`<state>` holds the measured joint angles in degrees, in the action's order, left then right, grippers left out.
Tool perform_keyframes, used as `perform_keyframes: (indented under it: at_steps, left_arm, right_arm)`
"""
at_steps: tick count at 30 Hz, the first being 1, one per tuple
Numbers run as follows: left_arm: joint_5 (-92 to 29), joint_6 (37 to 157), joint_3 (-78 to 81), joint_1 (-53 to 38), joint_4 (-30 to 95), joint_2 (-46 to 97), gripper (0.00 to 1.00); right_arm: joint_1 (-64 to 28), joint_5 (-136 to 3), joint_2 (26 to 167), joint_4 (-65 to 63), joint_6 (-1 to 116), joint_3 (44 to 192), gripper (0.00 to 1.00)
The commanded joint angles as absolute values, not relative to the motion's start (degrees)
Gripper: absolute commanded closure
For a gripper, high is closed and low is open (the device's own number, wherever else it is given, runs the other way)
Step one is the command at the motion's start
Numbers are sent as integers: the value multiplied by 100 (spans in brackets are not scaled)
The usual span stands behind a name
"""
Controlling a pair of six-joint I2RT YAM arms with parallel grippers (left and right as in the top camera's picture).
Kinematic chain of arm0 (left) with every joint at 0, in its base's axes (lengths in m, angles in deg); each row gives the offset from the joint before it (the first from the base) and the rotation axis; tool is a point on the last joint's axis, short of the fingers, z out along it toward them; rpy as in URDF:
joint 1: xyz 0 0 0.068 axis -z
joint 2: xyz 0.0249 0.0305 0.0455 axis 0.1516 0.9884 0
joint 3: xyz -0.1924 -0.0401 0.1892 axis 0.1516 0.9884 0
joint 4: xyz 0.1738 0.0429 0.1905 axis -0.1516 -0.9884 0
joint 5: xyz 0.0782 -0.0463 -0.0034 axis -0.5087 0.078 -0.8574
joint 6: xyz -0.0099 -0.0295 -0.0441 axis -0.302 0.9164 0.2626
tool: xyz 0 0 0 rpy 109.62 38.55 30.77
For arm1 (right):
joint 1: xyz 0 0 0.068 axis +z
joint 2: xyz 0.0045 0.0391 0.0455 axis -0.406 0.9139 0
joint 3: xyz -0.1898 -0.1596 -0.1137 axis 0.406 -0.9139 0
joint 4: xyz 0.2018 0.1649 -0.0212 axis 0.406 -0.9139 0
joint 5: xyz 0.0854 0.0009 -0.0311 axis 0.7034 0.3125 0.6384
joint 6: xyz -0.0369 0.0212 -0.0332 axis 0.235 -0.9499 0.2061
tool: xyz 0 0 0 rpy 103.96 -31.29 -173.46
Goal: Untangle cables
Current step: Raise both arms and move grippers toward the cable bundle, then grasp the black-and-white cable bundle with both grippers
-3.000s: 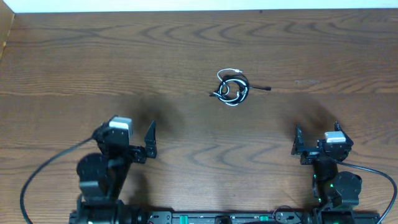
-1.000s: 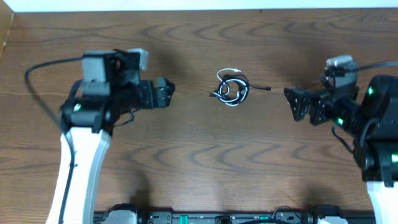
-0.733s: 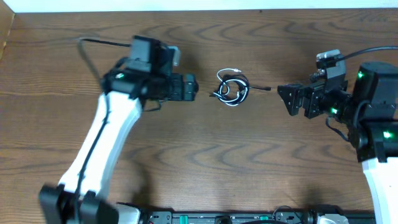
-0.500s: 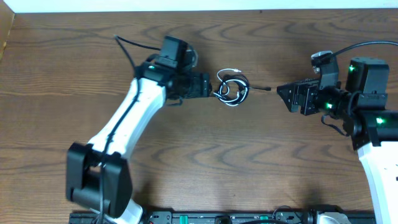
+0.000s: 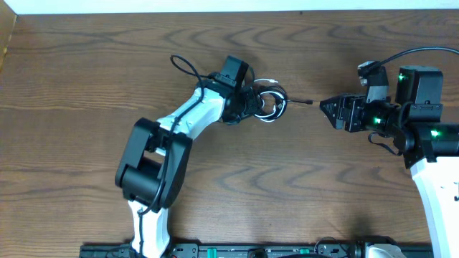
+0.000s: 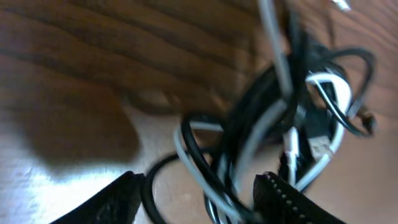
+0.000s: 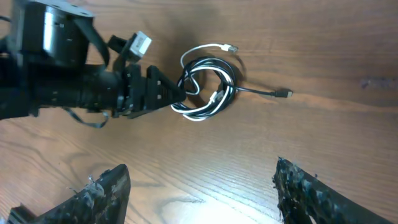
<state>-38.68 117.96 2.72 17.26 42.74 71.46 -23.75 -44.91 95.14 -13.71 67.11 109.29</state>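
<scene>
Cables (image 5: 269, 102) lie in one small knotted coil on the wooden tabletop (image 5: 215, 179), toward the far middle, between my two arms. The white cable (image 7: 200, 50) and the black cable (image 7: 214, 61) loop through each other several times. A black plug end (image 7: 283, 93) trails out of the coil on a short straight tail toward my right arm, and a white plug end (image 7: 229, 47) pokes up at the far side.

I judge both cords light, limp and springy. They should slide easily on the wood, and the whole bundle will likely drag along if I pull on only one strand. The free black tail looks like the cleanest place to take hold, with a second grip on the coil to anchor it. The plugs are small and could snag inside the loops.

My left pincer (image 6: 199, 205) is at the near-left edge of the coil, its jaws partly apart. In the left wrist view, strands of both cords cross the gap between them, but I see nothing pinched yet.

My right pincer (image 7: 199, 193) stands wide and empty, well short of the black tail, pointing at it.
</scene>
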Motion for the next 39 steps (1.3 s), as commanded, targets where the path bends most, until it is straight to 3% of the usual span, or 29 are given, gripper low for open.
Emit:
perform_keyframes:
  at_steps: [1, 3, 4, 10, 15, 23, 30, 39]
  left_arm:
    - [-3955, 11962, 219, 1713, 4333, 7290, 54]
    - [-4062, 11962, 219, 1715, 4329, 7305, 76]
    - [-4082, 11959, 219, 1713, 4331, 7305, 92]
    - [-3153, 10497, 200, 1691, 4770, 6886, 92]
    - [-2353, 9466, 200, 1713, 4385, 5872, 92]
    - [-2395, 9402, 221, 1715, 3546, 5437, 92]
    - [-2393, 9367, 224, 1715, 2742, 5450, 92]
    - [-2397, 8237, 234, 1715, 2219, 5452, 93]
  right_arm:
    - [-2386, -4587, 9518, -1424, 6658, 10997, 29]
    - [-2386, -4585, 9523, -1428, 6658, 10997, 29]
    - [-2386, -4585, 9529, -1426, 6658, 10997, 29]
    - [-2386, -4582, 9560, -1428, 6532, 10997, 30]
    - [-2355, -4552, 9774, -1299, 6099, 10995, 34]
    - [-1789, -4475, 10266, -582, 5115, 10995, 37]
    - [-1328, -5225, 10906, -350, 4272, 10995, 32]
    - [-1260, -3916, 11955, 303, 4040, 10995, 24]
